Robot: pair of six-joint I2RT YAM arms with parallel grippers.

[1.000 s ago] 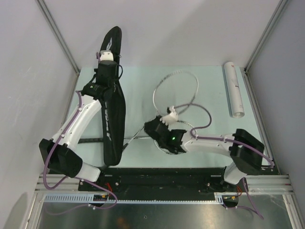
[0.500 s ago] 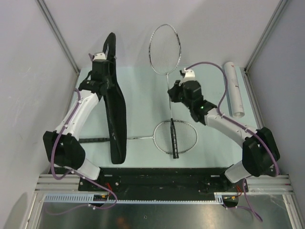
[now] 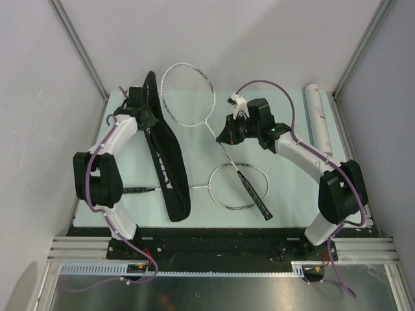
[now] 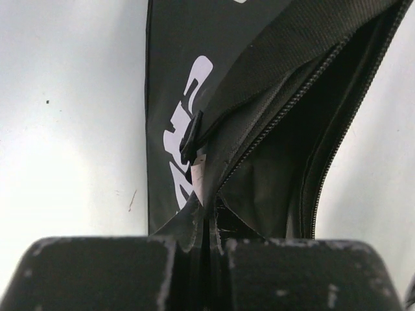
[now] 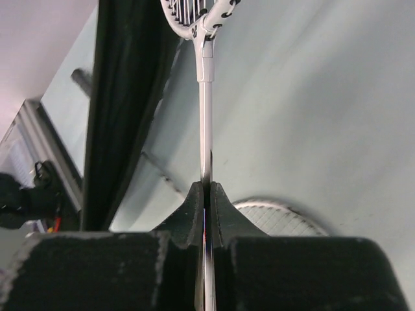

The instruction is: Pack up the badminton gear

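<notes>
The long black racket bag (image 3: 165, 162) lies on the left of the table, its zip open (image 4: 292, 129). My left gripper (image 3: 144, 116) is shut on the bag's edge (image 4: 207, 214) near its far end. My right gripper (image 3: 228, 136) is shut on the thin shaft (image 5: 205, 129) of one silver-white racket (image 3: 189, 94), held off the table with its head beside the bag's far end and its black handle (image 3: 254, 192) pointing near right. The second racket (image 3: 238, 186) lies flat in the middle, its black handle (image 3: 136, 190) next to the bag. The white tube (image 3: 320, 120) lies at the far right. No shuttlecocks show.
Grey walls with metal posts close in the table on the left, right and back. The black base rail (image 3: 214, 243) runs along the near edge. Purple cables (image 3: 266, 84) loop off both arms.
My right gripper has swung the held racket left, its head now beside the bag's far end. My left gripper has shifted the bag's far end and tilted the bag.
</notes>
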